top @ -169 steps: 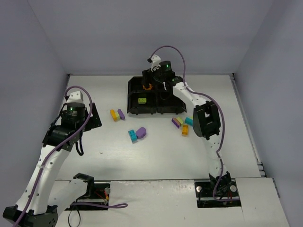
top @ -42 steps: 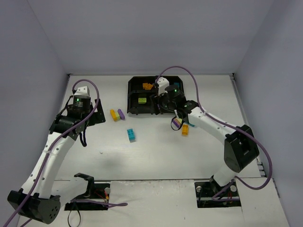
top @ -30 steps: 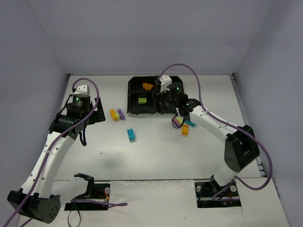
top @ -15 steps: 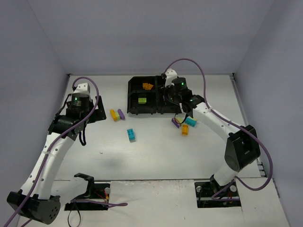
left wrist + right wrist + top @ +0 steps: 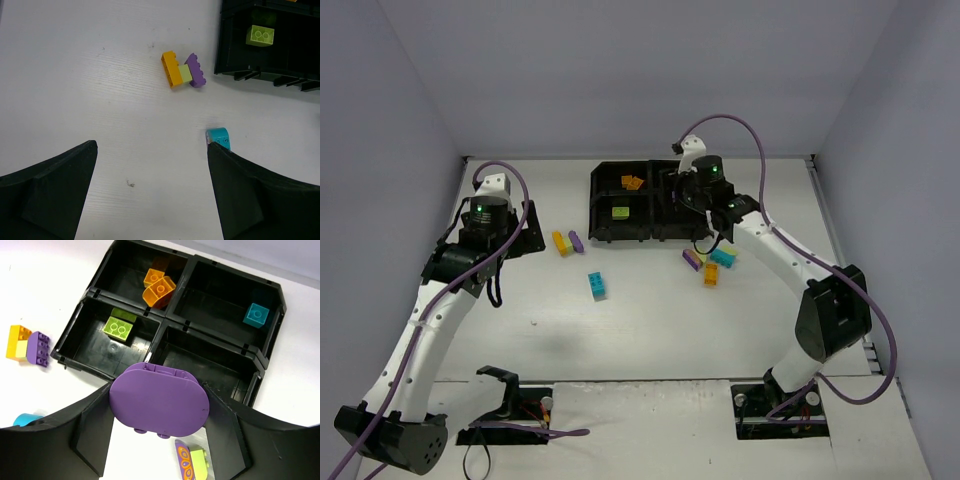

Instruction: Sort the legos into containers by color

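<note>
The black four-compartment tray (image 5: 592, 215) sits at the back middle of the table. It holds two orange bricks (image 5: 159, 287), a yellow-green brick (image 5: 120, 326) and a teal brick (image 5: 256, 315), each colour in its own compartment. My right gripper (image 5: 698, 195) is over the tray's right half, shut on a rounded purple brick (image 5: 159, 401). My left gripper (image 5: 151, 146) is open and empty above the table. A teal brick (image 5: 218, 136) lies by its right finger. An orange, yellow-green and purple cluster (image 5: 183, 70) lies farther off.
Right of the tray's front lie a purple brick (image 5: 691, 260), a teal brick (image 5: 723, 257) and an orange brick (image 5: 711, 274). A patterned purple piece with a yellow-green brick (image 5: 192, 465) shows under my right gripper. Grey walls stand on three sides.
The rounded purple brick left the table beside the teal one and is in my right gripper. In the last second that gripper moved back and right over the tray. The left arm barely moved.
</note>
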Available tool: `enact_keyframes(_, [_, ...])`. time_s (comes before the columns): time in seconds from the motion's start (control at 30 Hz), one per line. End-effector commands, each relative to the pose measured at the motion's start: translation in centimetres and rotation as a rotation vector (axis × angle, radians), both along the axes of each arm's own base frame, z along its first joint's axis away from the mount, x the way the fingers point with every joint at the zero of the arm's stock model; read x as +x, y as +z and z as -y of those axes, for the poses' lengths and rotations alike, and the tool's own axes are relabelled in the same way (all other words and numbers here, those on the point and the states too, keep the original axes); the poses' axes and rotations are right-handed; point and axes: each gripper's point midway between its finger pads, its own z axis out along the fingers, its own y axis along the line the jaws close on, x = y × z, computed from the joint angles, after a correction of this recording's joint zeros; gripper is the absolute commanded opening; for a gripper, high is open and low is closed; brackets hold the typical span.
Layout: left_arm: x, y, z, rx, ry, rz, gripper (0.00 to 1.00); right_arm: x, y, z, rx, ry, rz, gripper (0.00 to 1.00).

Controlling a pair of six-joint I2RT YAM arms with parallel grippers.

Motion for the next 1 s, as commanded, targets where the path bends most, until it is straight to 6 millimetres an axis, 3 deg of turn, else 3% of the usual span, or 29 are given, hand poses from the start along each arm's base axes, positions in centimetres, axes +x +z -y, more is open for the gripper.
enact_keyframes(0.0, [0.9,3.4,0.4,-0.019,-0.017,0.117,0.85,1.6,5.6,0.4,0.069,-0.045,0.133,0.00])
enact_keyframes(0.57, [1.0,4.0,0.2,-0.009,-0.015,0.135,0.85,3.2,5.8,2.8,0.106,-0.158,0.122,0.00])
enact_keyframes(0.97, [0.8,4.4,0.1,-0.012,-0.015,0.148,0.85,4.5,3.6,6.8,0.135,-0.354,0.074,0.00])
